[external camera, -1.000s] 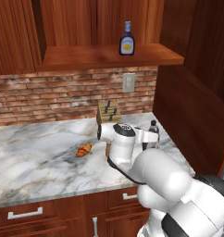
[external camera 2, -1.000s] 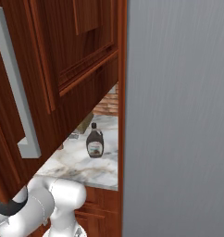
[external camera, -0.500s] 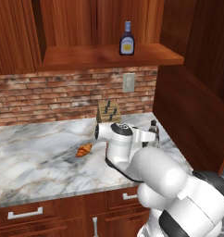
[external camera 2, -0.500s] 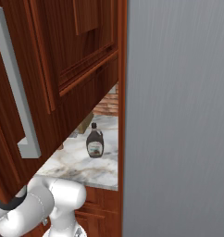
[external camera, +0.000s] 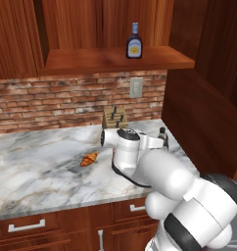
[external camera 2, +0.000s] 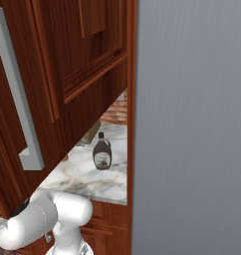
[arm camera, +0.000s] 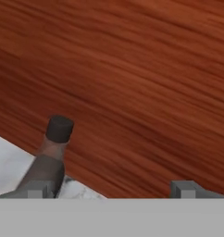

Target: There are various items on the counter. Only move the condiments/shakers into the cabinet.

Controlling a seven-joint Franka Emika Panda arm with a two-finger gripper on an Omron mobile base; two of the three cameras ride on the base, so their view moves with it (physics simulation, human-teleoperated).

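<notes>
The jaws stand wide open, holding nothing, low over the veined white marble desk. The dark-brown, black-capped bottle sits on the desk just in front of the left fingertip, off-centre and close to the reddish wooden side panel.

Risks, as I judge them:
- Advancing now, that fingertip may clip the bottle and tip it.
- The other fingertip may scrape the panel.

The dark-blue, yellow-labelled bottle already stands on the cabinet shelf above the brown bottle. The orange croissant lies well apart from the brown bottle.
</notes>
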